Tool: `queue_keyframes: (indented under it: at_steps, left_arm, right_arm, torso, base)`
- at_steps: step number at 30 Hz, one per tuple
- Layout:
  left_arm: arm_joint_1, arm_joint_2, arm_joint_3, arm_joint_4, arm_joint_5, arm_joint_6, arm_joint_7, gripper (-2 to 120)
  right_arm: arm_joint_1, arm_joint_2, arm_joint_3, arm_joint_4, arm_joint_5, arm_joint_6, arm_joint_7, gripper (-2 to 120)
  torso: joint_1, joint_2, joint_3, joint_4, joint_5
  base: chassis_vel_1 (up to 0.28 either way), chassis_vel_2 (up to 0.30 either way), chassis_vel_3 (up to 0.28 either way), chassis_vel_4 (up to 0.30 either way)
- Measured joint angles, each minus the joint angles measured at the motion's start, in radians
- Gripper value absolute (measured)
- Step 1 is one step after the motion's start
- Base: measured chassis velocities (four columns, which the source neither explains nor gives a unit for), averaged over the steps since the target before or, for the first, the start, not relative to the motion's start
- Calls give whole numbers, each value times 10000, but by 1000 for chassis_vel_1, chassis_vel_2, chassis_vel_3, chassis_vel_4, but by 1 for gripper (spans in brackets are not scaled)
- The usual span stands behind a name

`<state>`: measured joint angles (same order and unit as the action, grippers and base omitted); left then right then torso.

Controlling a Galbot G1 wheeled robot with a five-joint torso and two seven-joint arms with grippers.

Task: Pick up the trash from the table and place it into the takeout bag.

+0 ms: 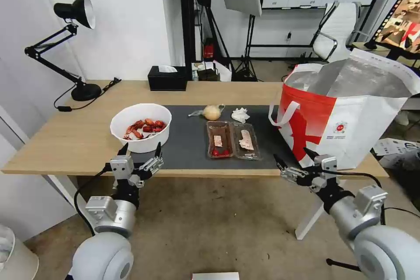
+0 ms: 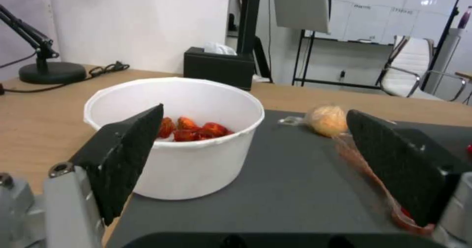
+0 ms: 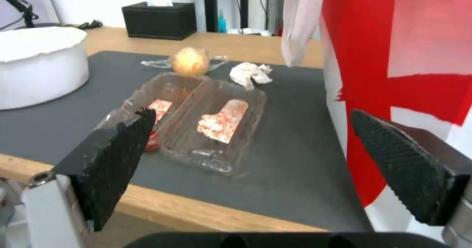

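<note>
Both open: left hand (image 1: 140, 149) just before white bowl (image 1: 141, 127); right hand (image 1: 292, 156) near clear tray (image 1: 232, 140), beside takeout bag (image 1: 345, 109).

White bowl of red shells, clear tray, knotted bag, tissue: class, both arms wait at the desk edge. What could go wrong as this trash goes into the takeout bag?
1. The white bowl is open-topped; tilting it may spill shells onto the table.
2. The clear tray lies flat and open, so it may flex or slip.
3. The takeout bag is soft-sided with a high rim; the right end effector, open beside it, could snag it. The left end effector is open too.
</note>
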<state>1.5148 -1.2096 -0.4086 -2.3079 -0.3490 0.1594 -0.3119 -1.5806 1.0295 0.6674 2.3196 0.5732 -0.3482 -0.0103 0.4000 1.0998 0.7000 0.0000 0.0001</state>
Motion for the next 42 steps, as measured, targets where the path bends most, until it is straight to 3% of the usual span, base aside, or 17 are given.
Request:
queue_keyframes:
  at_steps: [19, 22, 25, 29, 37, 42]
  left_arm:
    - [189, -156, 88, -4, 168, -133, 204, 100]
    - [166, -117, 89, -1, 171, -133, 210, 100]
    - [33, 25, 201, 60, 109, -133, 233, 100]
    - [-52, 169, 282, 113, 22, -116, 242, 100]
    - [90, 223, 76, 39, -37, -111, 235, 100]
    - [169, 248, -17, -4, -64, -111, 224, 100]
  right_arm:
    - [61, -105, -177, -55, 322, 28, 195, 100]
    - [185, -116, -364, -45, 1368, -30, 678, 100]
    - [413, 1, -627, 92, 3752, -156, 1683, 100]
    - [888, 119, -997, 124, 5379, -184, 2619, 100]
    - [1939, 268, -2263, -204, 7933, -116, 4118, 100]
    - [2447, 568, -3033, -486, 8703, -25, 4693, 100]
  torso:
    - [-1, 2, 0, 0, -1]
    - [-1, 1, 0, 0, -1]
    - [-1, 1, 0, 1, -1]
    - [-1, 2, 0, -2, -2]
    - [-1, 1, 0, 1, -2]
    - [-1, 2, 0, 1, -3]
  base:
    - [0, 0, 0, 0]
    - [0, 0, 0, 0]
    - [0, 0, 0, 0]
    - [0, 0, 0, 0]
    - [0, 0, 0, 0]
    - [0, 0, 0, 0]
